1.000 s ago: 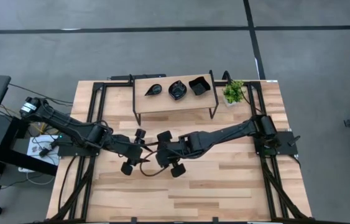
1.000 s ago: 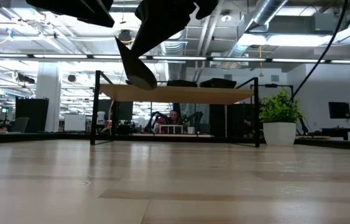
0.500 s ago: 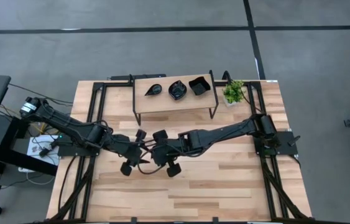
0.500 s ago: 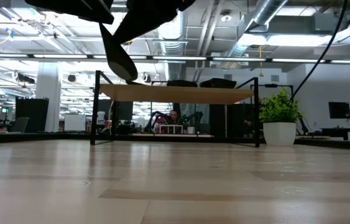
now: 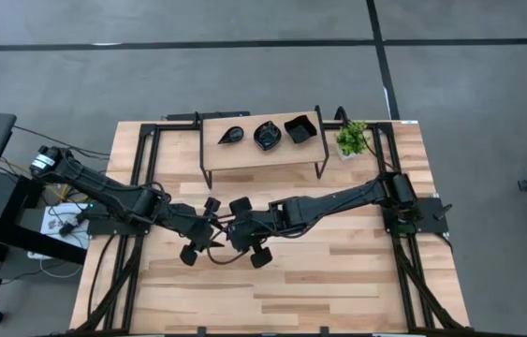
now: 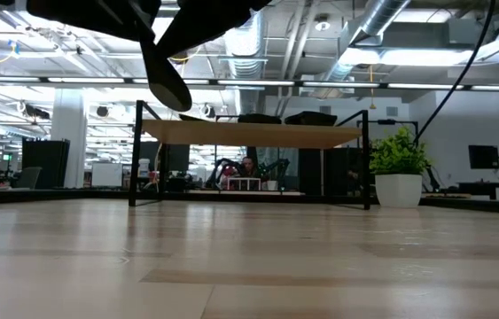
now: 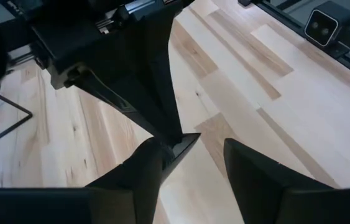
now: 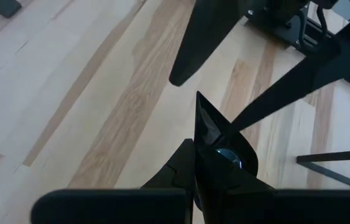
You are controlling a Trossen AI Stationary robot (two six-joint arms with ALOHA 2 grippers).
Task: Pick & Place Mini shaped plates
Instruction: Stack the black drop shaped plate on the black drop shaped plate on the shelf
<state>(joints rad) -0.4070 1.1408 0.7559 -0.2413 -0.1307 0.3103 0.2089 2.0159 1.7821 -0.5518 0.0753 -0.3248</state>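
My right gripper [image 5: 228,229] is shut on a black mini plate [image 8: 217,134] with a pointed end, above the middle of the table. My left gripper [image 5: 213,227] faces it from the table's left, open. In the left wrist view the plate's tip [image 7: 186,140] stands between the left fingers, close to one of them [image 7: 147,165]. In the low view the plate [image 6: 166,81] hangs well above the tabletop. Three more black plates [image 5: 232,136] [image 5: 267,135] [image 5: 299,128] rest on the small shelf [image 5: 244,157] at the far side. My right gripper pinches the plate between its two fingers at its wider part [image 8: 219,152]. The fingers slant down from the table's right. The pointed end [image 8: 199,102] sticks out past the fingertips, and the plate is lifted clear of the table. My left gripper: I cannot tell whether one finger touches the plate's tip.
A potted plant [image 5: 351,139] stands at the far right, beside the shelf. The shelf's thin black legs [image 6: 136,155] reach down to the table. Bare wood [image 5: 338,281] lies on the near half of the table.
My right gripper has tipped and swung toward the table's left with the plate, closing on my left gripper. The plate's tip now stands between the left fingers. In the low view the plate has also risen a little.
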